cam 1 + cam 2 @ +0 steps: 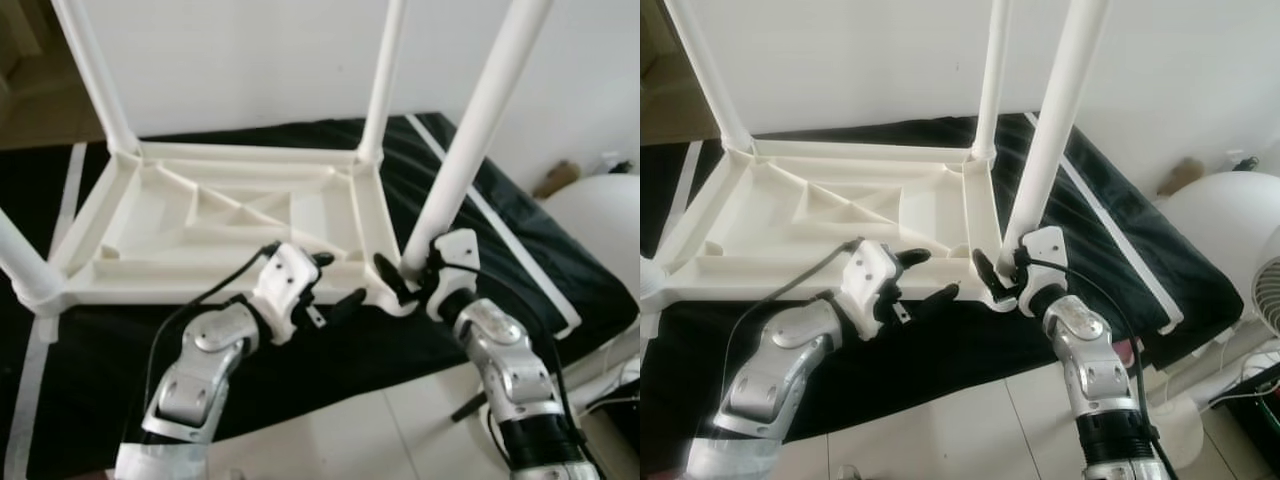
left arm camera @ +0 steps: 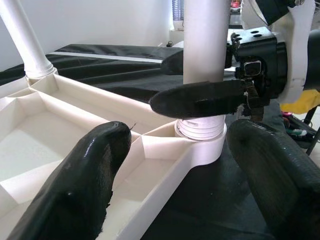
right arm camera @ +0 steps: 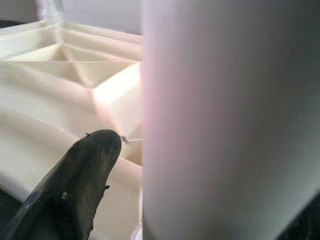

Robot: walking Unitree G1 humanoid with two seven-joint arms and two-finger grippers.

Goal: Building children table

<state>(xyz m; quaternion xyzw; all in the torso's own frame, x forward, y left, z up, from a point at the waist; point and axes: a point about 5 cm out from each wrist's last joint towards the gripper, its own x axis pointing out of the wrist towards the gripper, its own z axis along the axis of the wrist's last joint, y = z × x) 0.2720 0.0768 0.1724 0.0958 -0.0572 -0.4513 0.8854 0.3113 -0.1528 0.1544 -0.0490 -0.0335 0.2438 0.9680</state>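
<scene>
A white plastic children's table (image 1: pixel 230 215) lies upside down on a black mat, its legs pointing up. My right gripper (image 1: pixel 405 275) is open around the near right leg (image 1: pixel 470 140) just above its corner socket (image 2: pixel 200 142). One black finger (image 2: pixel 200 97) lies across the front of the leg, and the other is hidden behind it. The left gripper (image 1: pixel 342 278) is open and hovers at the table's near rim, just left of that socket. Its two fingers (image 2: pixel 80 185) are spread wide with nothing between them.
Three more legs stand up: far left (image 1: pixel 95 70), far right (image 1: pixel 385 80) and near left (image 1: pixel 20 260). The black mat (image 1: pixel 520 230) carries white tape strips and ends at a pale tiled floor (image 1: pixel 360 440). A white rounded object (image 1: pixel 600 220) sits at the right.
</scene>
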